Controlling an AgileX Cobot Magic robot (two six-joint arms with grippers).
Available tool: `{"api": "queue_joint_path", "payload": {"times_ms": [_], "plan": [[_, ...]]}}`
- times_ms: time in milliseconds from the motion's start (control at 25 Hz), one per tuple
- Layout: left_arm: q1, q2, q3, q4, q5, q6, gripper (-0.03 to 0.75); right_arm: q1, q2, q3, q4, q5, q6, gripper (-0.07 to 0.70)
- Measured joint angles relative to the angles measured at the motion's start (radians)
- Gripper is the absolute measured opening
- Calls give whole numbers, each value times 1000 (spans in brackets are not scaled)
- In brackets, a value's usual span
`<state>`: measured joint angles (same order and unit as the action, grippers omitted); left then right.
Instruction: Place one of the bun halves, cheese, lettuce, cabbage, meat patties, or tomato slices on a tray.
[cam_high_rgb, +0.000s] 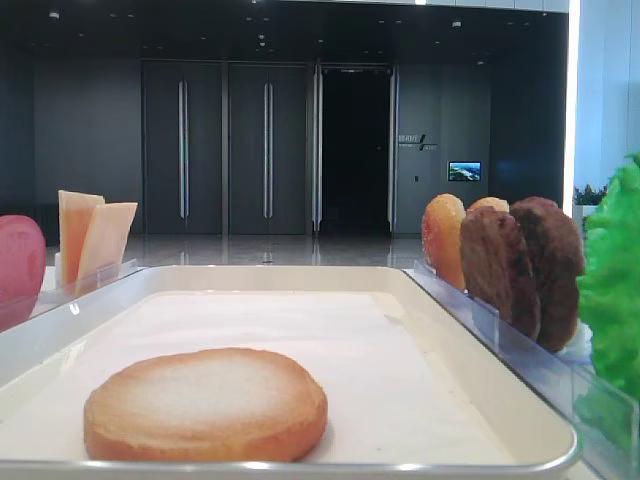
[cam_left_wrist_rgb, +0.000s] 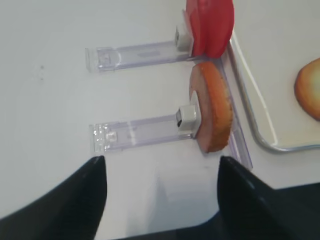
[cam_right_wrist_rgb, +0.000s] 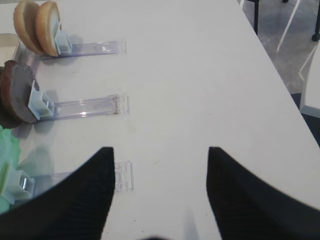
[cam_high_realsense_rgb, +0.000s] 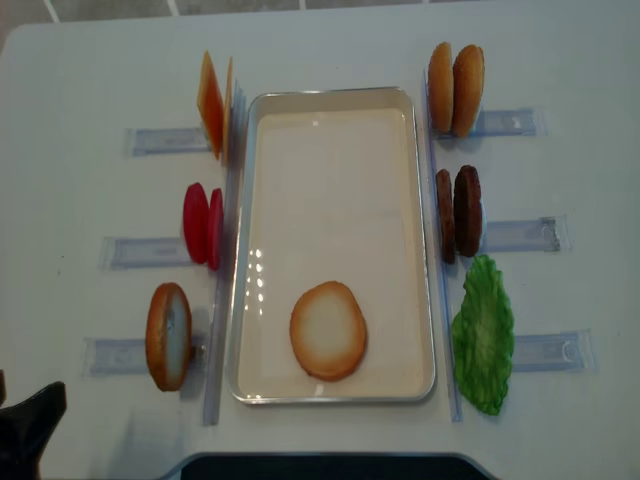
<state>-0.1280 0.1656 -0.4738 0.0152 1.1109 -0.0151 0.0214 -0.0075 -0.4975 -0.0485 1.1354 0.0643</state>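
One bun half (cam_high_realsense_rgb: 328, 330) lies flat, pale face up, at the near end of the cream tray (cam_high_realsense_rgb: 330, 100). Left of the tray another bun half (cam_left_wrist_rgb: 215, 112) stands on edge in a clear holder, with the tomato slices (cam_left_wrist_rgb: 210, 25) and the cheese (cam_high_realsense_rgb: 212, 105) beyond it. My left gripper (cam_left_wrist_rgb: 160, 167) hangs open over bare table just short of that bun, holding nothing. To the right of the tray stand two bun halves (cam_right_wrist_rgb: 37, 25), the meat patties (cam_right_wrist_rgb: 17, 97) and the lettuce (cam_high_realsense_rgb: 484, 335). My right gripper (cam_right_wrist_rgb: 160, 152) is open and empty over the table beside them.
Clear plastic holders (cam_high_realsense_rgb: 520, 235) stick out from each food piece on both sides of the tray. The table's right edge (cam_right_wrist_rgb: 280, 75) drops to the floor. A dark strip (cam_high_realsense_rgb: 320, 466) lies along the table's near edge.
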Motion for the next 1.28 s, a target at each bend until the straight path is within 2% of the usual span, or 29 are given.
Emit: {"api": "queue_joint_path", "payload": {"times_ms": [240,520,1280], "plan": [[8,-90,0,-3,-1,1,526,0,0,0,0,0,0,417],[131,-166,1,-3,-1,2,526,0,0,0,0,0,0,417],[140,-180,1,-4,-1,2,508,0,0,0,0,0,0,417]]}}
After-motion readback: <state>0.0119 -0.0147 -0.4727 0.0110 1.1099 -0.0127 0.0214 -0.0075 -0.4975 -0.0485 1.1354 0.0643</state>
